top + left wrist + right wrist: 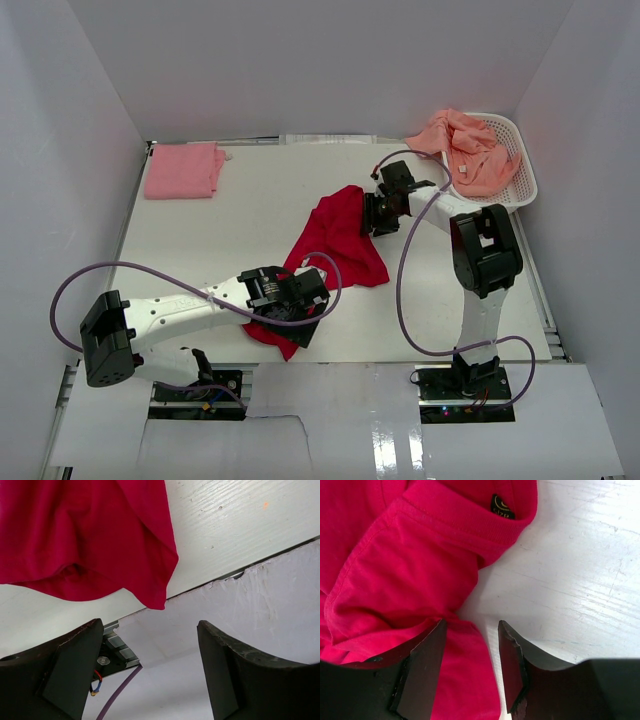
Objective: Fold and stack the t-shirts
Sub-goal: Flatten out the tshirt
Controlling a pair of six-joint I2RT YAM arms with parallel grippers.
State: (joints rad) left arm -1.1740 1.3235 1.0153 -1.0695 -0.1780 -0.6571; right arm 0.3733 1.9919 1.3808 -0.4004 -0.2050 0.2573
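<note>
1. White walls close in a white table. A folded light pink t-shirt lies flat in its far left corner.
2. In the middle, the bright red t-shirt lies crumpled, running from mid-table to the near edge.
3. At the far right, a white latticed basket holds a heap of salmon-orange t-shirts that spills over its left rim.
4. The left arm stretches low to the right along the near edge. The left gripper is by the red t-shirt's near end, jaws wide apart and holding nothing.
5. The right arm bends back leftward. The right gripper is low over the red t-shirt near its collar, jaws apart over the cloth's edge and not clamped.
</note>
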